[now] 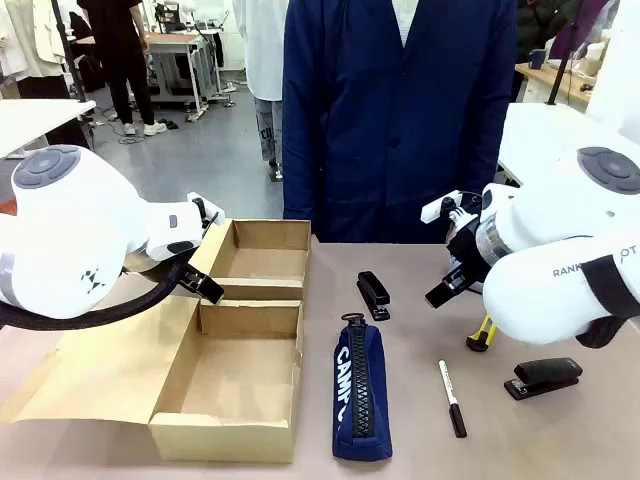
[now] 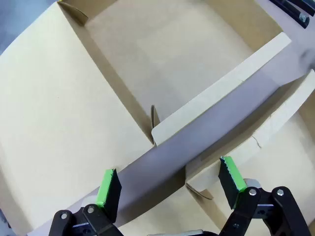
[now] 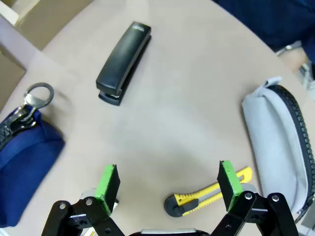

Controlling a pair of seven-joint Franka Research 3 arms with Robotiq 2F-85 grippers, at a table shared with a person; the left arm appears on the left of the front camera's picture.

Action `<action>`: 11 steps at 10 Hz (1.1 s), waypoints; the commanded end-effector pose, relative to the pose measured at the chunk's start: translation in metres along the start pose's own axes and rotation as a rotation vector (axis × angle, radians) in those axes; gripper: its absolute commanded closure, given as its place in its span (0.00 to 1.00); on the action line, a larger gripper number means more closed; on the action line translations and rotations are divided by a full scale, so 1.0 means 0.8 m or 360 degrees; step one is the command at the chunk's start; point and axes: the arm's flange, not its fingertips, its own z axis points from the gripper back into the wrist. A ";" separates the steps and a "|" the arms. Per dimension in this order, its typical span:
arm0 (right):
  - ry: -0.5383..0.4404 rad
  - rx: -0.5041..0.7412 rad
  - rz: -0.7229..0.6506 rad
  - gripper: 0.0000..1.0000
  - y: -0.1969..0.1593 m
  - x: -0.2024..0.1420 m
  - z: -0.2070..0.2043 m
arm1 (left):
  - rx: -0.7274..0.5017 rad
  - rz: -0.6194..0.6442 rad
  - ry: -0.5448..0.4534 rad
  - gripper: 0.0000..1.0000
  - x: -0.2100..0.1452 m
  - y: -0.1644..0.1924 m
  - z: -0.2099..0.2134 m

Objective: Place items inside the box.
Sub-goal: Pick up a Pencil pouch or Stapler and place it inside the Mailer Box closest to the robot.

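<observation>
Two bare open cardboard boxes lie left of centre. My left gripper (image 1: 205, 285) hovers open over them; in its wrist view the gripper (image 2: 170, 182) straddles the gap between the boxes without touching. My right gripper (image 1: 445, 290) hangs open above the table. In its wrist view the gripper (image 3: 168, 182) has a yellow utility knife (image 3: 206, 196) just under it, a grey pouch (image 3: 278, 142) to one side, and a black stapler (image 3: 123, 64) beyond. The navy pencil case (image 1: 360, 390), marker (image 1: 452, 398) and second stapler (image 1: 543, 377) lie on the table.
A person in a dark blue coat (image 1: 400, 110) stands at the far edge of the table. One box's long side flap (image 1: 90, 370) lies spread flat on the left. Bare table (image 1: 420, 340) shows between the items.
</observation>
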 end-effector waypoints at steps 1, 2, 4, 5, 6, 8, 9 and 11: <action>0.0000 0.0000 0.0000 0.00 0.000 0.000 0.000 | 0.0000 0.0000 0.0000 0.00 0.000 0.000 0.000; 0.0000 0.0000 0.0000 0.00 0.000 0.000 0.000 | 0.0000 0.0000 0.0000 0.00 0.000 0.000 0.000; 0.0000 0.0000 0.0000 0.00 0.000 0.000 0.000 | 0.0000 0.0000 0.0000 0.00 0.000 0.000 0.000; 0.0000 0.0000 0.0000 0.00 0.000 0.000 0.000 | 0.0000 0.0000 0.0000 0.00 0.000 0.000 0.000; 0.0000 0.0000 0.0000 0.00 0.000 0.000 0.000 | 0.0000 0.0000 0.0000 0.00 0.000 0.000 0.000; 0.0000 0.0000 0.0000 0.00 0.000 0.000 0.000 | 0.0000 0.0000 0.0000 0.00 0.000 0.000 0.000; 0.0000 0.0000 0.0000 0.00 0.000 0.000 0.000 | 0.0000 0.0000 0.0000 0.00 0.000 0.000 0.000; 0.0000 0.0000 0.0000 0.00 0.000 0.000 0.000 | 0.0000 0.0000 0.0000 0.00 0.000 0.000 0.000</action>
